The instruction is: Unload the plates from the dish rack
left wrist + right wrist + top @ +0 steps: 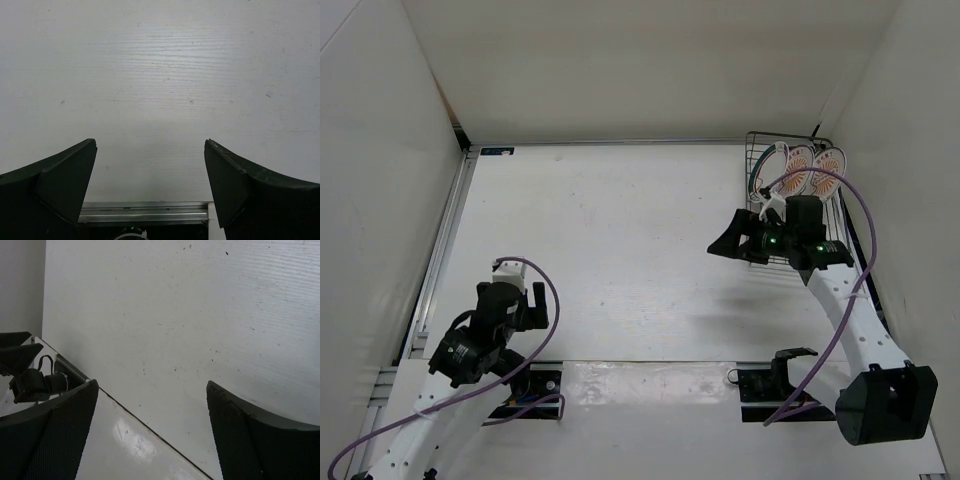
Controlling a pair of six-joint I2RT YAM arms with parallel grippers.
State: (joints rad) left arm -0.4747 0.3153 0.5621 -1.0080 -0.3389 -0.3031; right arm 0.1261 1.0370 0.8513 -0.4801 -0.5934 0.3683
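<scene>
**While all three plates stand in the rack, both grippers hang open and empty**

As I read the top view, the dish rack (pixel 749 165) sits in the far right corner of the table (pixel 620 230), close to the right wall. I count three plates standing on edge in its far end, side by side. The white plate (pixel 770 165) with coloured rim rings is on the left. The two orange sunburst plates (pixel 799 168) (pixel 827 168) are to its right.

My right gripper (pixel 725 240) hangs over the near left edge of the rack and points left, away from the plates. The arm's body covers the near part of the rack, so I cannot tell what lies under it. On the right wrist camera the right gripper (pixel 152 385) shows its jaws spread wide, with nothing between them but white table and a glossy strip. A purple cable (pixel 860 215) loops from that arm over the rack's right side.

My left gripper (pixel 520 290) is at the near left of the table, well apart from the rack. On its wrist camera the left gripper (pixel 150 145) is also spread wide and holds nothing, with bare tabletop between the fingers (pixel 65 175) and a metal rail at the near edge
</scene>
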